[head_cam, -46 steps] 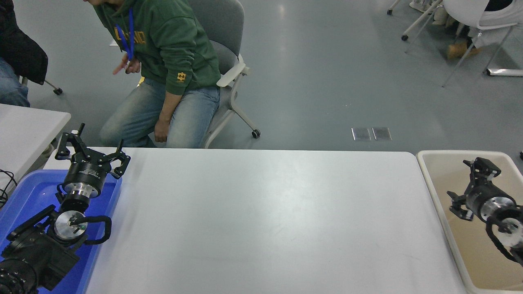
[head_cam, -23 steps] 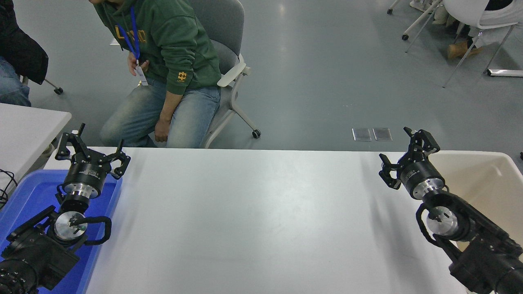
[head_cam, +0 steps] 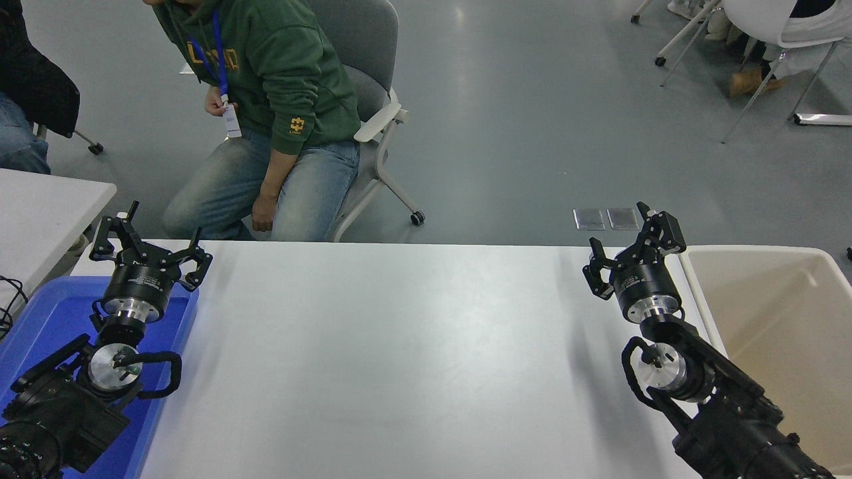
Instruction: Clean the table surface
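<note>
Head view, right gripper [head_cam: 629, 243] above table surface [head_cam: 413, 346]

White table surface [head_cam: 413, 359]; blue tray [head_cam: 40, 319] at left end.

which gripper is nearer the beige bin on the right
The right. The right gripper hovers over the table surface just beside the beige bin's near wall. The left gripper sits at the opposite end, above the blue tray.

Left hand [head_cam: 148, 245] at lower left, fingers spread; right hand [head_cam: 632, 249] at right, fingers likewise spread, both empty
</note>
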`<state>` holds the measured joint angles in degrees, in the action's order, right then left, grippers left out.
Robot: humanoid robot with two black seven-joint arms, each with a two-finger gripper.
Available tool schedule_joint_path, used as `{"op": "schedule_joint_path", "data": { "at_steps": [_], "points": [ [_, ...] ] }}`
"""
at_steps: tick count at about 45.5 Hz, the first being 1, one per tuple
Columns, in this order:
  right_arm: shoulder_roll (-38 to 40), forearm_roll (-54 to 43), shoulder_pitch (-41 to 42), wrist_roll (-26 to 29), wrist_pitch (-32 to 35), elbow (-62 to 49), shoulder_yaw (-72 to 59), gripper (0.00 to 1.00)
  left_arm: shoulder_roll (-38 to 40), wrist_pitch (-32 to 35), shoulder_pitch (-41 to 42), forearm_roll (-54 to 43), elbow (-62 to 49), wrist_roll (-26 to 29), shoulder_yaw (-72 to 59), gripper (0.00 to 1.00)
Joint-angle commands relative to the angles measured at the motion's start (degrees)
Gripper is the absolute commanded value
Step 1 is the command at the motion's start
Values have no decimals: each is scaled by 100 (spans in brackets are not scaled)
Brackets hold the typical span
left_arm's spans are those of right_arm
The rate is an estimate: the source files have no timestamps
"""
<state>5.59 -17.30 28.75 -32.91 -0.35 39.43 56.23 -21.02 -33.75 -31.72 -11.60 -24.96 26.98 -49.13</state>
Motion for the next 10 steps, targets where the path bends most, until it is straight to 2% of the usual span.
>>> {"op": "schedule_joint_path", "data": {
  "at_steps": [1, 10],
  "points": [
    [-128, -11, 17, -312, -97, -401, -129, 100, -7, 0, -1, 0, 0, 0, 0, 100],
    [-67, -2, 34, -312, -123, -436, -121, 100, 2, 0, -1, 0, 0, 0, 0, 100]
  ]
}}
